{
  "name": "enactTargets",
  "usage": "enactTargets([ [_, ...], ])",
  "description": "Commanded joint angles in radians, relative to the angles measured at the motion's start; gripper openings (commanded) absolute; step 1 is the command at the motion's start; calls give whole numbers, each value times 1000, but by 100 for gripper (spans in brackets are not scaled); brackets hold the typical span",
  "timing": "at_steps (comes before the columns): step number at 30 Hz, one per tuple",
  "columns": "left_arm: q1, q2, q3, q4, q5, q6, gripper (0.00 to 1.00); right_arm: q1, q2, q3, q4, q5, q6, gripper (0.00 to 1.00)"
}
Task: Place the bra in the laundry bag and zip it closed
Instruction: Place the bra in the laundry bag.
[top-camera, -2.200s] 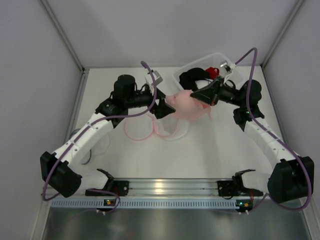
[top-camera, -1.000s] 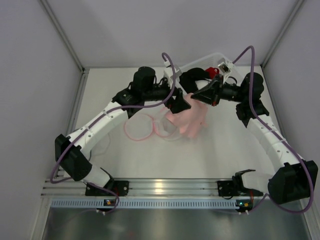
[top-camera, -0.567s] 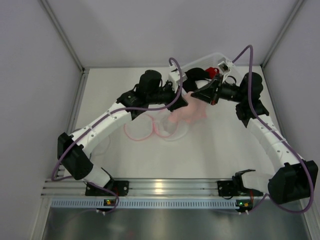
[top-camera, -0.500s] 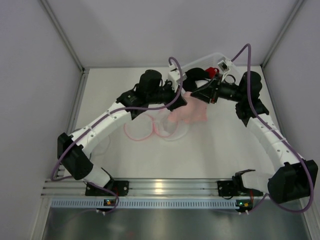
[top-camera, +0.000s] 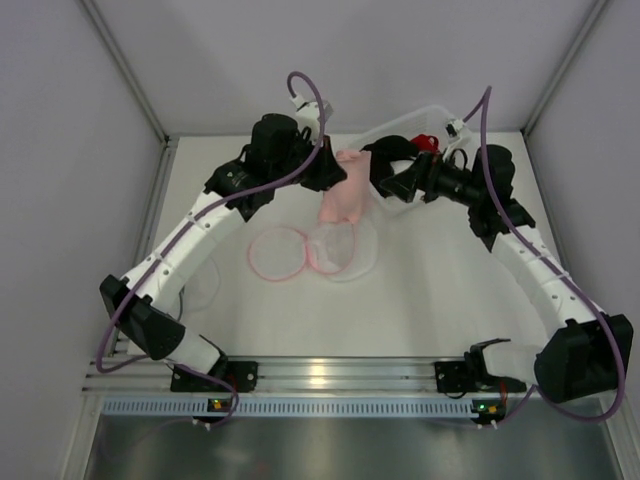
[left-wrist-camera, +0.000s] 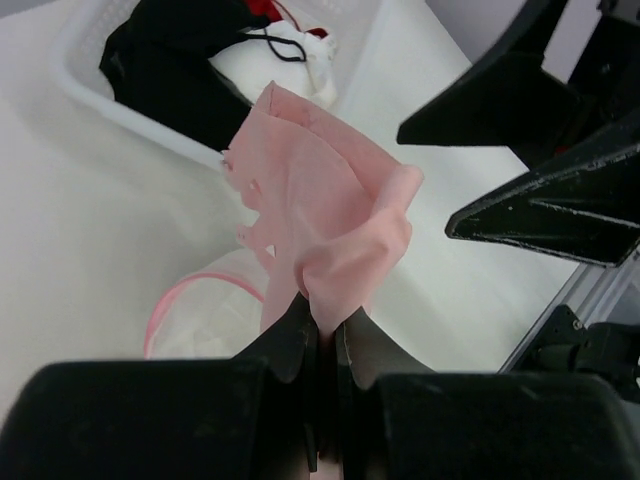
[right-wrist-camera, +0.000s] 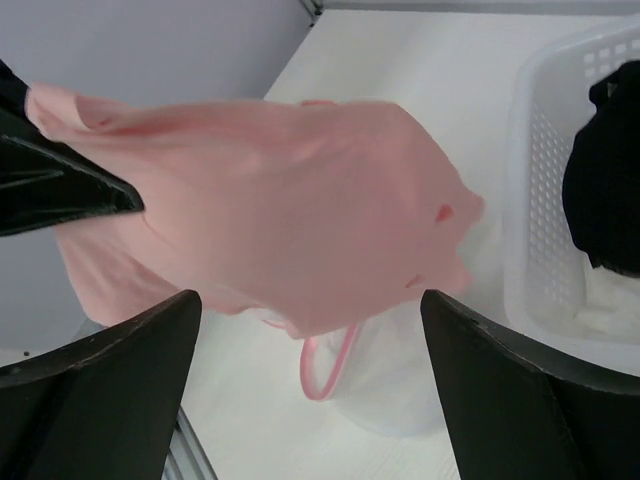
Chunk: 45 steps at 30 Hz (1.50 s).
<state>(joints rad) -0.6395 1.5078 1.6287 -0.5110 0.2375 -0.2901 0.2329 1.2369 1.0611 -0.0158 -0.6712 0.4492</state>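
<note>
One soft pink bra (left-wrist-camera: 330, 205), clenched in my left gripper (left-wrist-camera: 322, 318), my right gripper (right-wrist-camera: 310, 300) released wide beside it, one round mesh bag (top-camera: 345, 250) below.

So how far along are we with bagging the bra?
Done: the bra is lifted, pinched in the left gripper. In hand: it hangs near the laundry bag, right gripper open beside it. Left: putting it in the bag, then zipping.

A white table (top-camera: 450, 300) is observed. A pink-rimmed mesh laundry bag (top-camera: 335, 250) is laid flat on it near the centre, with its round flap spread open towards the left edge. A white perforated basket (top-camera: 420, 112) is set at the far right corner, with dark and white garments (left-wrist-camera: 170, 60) held inside.
</note>
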Motion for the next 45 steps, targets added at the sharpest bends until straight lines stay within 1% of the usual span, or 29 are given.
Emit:
enactTargets([
  [1,26,-24,81,-43,-55,-128,0,2,-43,-68,89,88,63,93],
  [4,57,-14,121,-107,-38,-150,0,3,-40,-101,125,116,89,93],
  [8,69,-40,112,-171,-6,-118,0,16,-19,-147,160,130,109,93],
  [10,72,-61,126,-208,-4,-95,0,38,-4,-151,155,165,100,92],
  [11,77,-69,135,-249,-3,-87,0,48,1,-144,122,186,91,91],
  [12,78,-77,151,-270,-6,-80,0,63,15,-133,91,220,62,91],
  [13,81,-92,157,-290,-10,-72,0,100,21,-118,48,310,40,91],
  [14,84,-101,164,-334,-18,-73,0,121,25,-81,19,356,19,90],
  [15,86,-110,168,-352,-26,-75,0,149,30,-66,-62,404,-12,90],
  [16,90,-127,169,-372,-38,-78,0,202,36,-44,-78,479,-21,90],
  [17,93,-136,168,-403,-40,-78,0,229,39,-43,-81,501,-29,90],
  [18,96,-142,160,-414,-40,-78,0,273,44,-44,-49,510,-33,89],
  [20,101,-165,152,-426,-61,-87,0,304,50,-65,6,486,-24,90],
  [22,112,-178,152,-428,-107,-113,0,324,56,-91,115,440,-11,89],
  [24,123,-185,161,-426,-127,-142,0,332,50,-110,163,443,17,89],
  [26,152,-198,166,-432,-110,-147,0,338,53,-121,189,449,10,89],
  [27,162,-201,174,-440,-101,-146,0,339,58,-121,183,453,0,89],
  [28,184,-208,175,-463,-86,-141,0,347,61,-112,150,491,-9,89],
  [30,193,-213,155,-472,-46,-133,0,361,79,-101,107,522,-47,87],
  [31,195,-224,143,-472,-26,-135,0,377,87,-83,84,562,-64,83],
  [32,196,-224,132,-472,5,-135,0,390,96,-73,30,588,-84,81],
  [34,196,-228,105,-469,43,-130,0,422,122,-50,-18,631,-95,77],
  [38,196,-253,25,-397,111,-124,0,450,153,-46,-46,654,-98,71],
  [40,196,-268,-39,-367,129,-130,0,465,183,-33,-68,695,-112,67],
  [45,196,-293,-78,-345,112,-127,0,485,234,-15,-92,734,-122,63],
])
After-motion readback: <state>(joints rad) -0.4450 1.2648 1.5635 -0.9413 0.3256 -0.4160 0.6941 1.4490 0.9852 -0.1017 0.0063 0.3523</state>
